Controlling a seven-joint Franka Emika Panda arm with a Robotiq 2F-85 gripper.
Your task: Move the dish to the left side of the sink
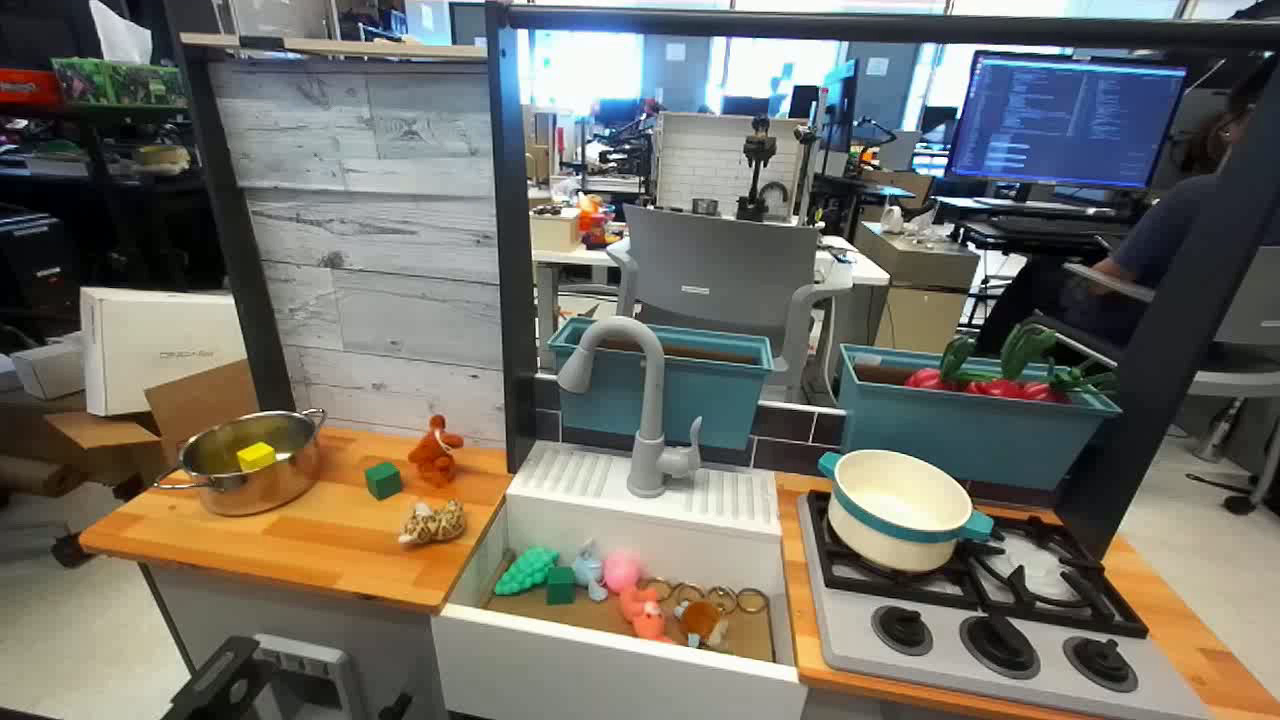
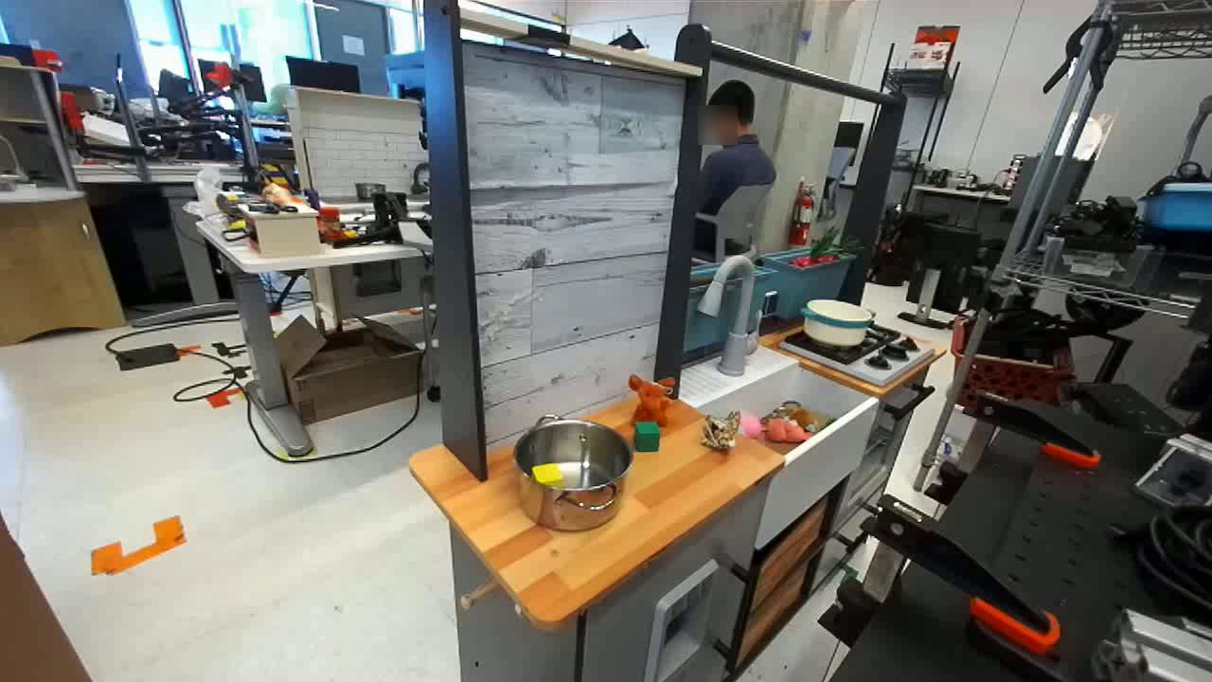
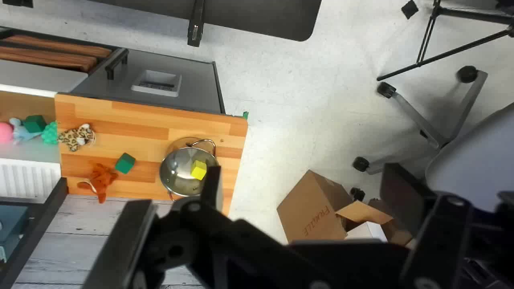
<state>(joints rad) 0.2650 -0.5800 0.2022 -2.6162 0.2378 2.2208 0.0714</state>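
The dish is a round cream-white pot-like bowl with a teal rim and handles. It stands upright on the stove's left burner, right of the sink; it also shows in an exterior view and is out of the wrist view. The white sink has a grey faucet and holds several small toys. The sink shows in an exterior view and partly at the wrist view's left edge. My gripper is open and empty, its fingers wide apart. It is not seen in either exterior view.
A metal pot with a yellow block stands on the wooden counter left of the sink. A green block, an orange toy and a leopard toy lie there too. Teal bins stand behind; dark posts rise beside the sink.
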